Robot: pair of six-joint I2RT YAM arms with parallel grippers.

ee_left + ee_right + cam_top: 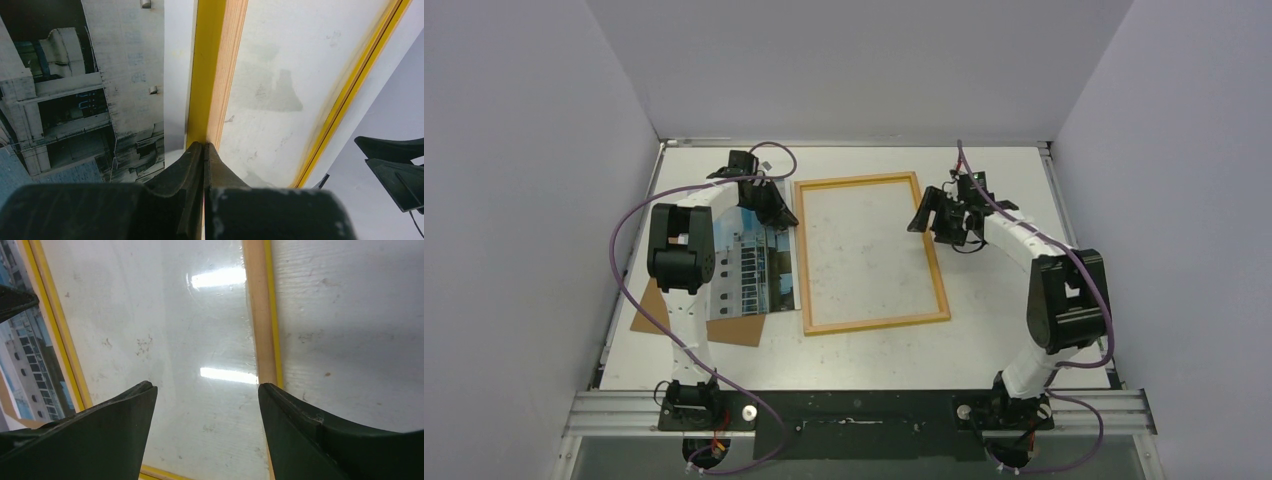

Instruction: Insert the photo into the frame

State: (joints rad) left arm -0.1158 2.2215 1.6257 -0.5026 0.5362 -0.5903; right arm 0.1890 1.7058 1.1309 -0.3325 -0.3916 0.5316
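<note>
While left tool (204, 146) sits closed, perhaps touching frame (202, 75), right tool (205, 386) gapes above it

The frame (874, 324) lies flat in the middle of the tabletop (1024, 340), light wood back upward, yellow along its edges, slightly skewed, its pane bare. The photo (752, 270) lies face up just left of it, showing a white building and blue sky.

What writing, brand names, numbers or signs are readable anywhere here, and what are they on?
None can be read.
The photo shows only a building, with no legible sign on it.
The frame and the brown board are plain.
A small pale patch on the left arm is too small to read.
</note>
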